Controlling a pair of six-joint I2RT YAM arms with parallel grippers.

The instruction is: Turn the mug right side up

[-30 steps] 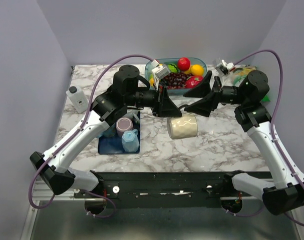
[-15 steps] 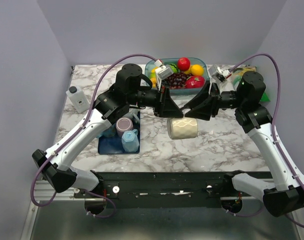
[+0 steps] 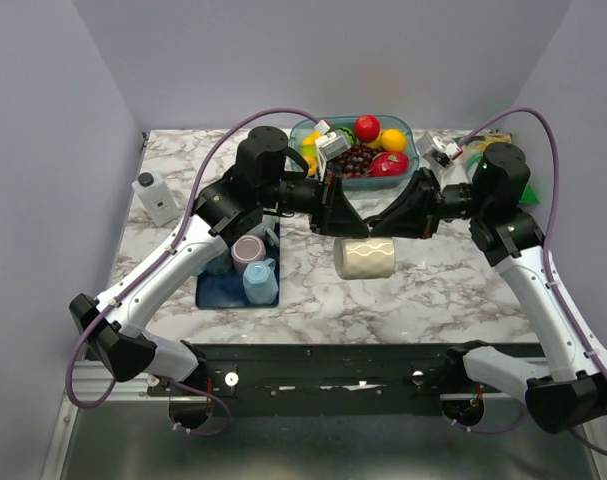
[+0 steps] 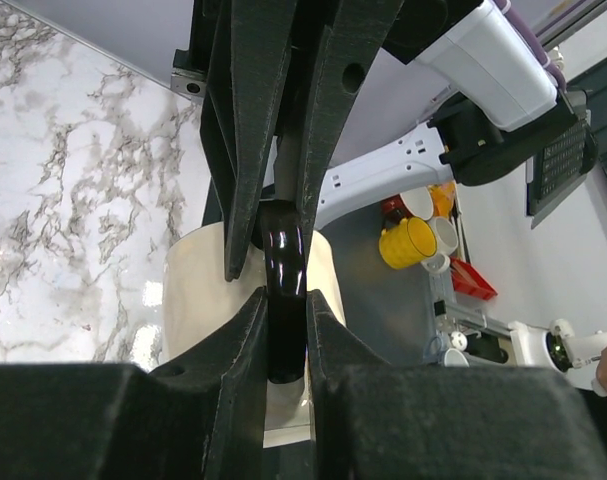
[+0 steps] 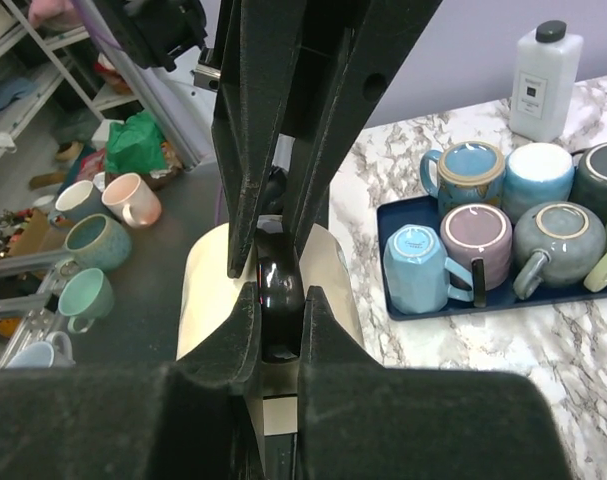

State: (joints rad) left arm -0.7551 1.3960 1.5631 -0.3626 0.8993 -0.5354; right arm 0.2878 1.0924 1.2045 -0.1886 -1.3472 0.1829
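The cream mug (image 3: 364, 258) is held on its side high above the middle of the desk (image 3: 433, 290), with its dark, glossy handle (image 4: 283, 265) turned upward. Both arms meet over it. The left pincer (image 3: 356, 229) is clenched on the handle from one side, and the right pincer (image 3: 376, 228) is clenched on the same handle from the other, tips almost touching.

Two grips on one thin, shiny loop look risky to me. If the arms pull unevenly, the handle could slip out, or the mug could fall and knock on the hard top. The fingers could also foul each other.

The desk is white marble with grey veins. A blue tray (image 3: 211, 292) of mugs sits toward the left edge, a white bottle (image 3: 155, 198) stands beyond it, and a fruit bowl (image 3: 407, 130) is at the far edge. The walls are plain lavender.
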